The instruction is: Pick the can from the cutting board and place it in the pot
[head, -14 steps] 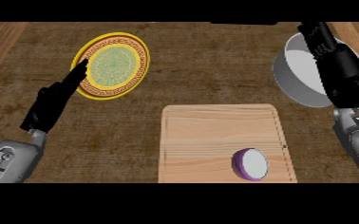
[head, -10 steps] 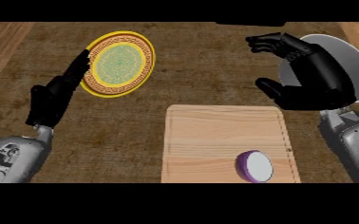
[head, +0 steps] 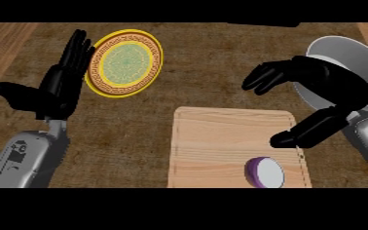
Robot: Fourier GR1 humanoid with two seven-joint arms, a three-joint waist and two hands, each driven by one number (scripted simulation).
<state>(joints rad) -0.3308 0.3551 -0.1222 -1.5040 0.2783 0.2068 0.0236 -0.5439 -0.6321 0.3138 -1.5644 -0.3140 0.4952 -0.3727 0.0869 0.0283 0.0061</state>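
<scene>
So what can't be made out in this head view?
- Pot: the right hand covers much of it, and the right edge cuts it off; its inside is barely visible.
- Can: only its top and a bit of its purple side show; no label is readable.
- Cutting board: its near edge is cut off.

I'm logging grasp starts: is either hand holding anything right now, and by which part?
Nothing is held. The right hand is open above the cutting board, apart from the can. The left hand rests open beside the plate.
</scene>
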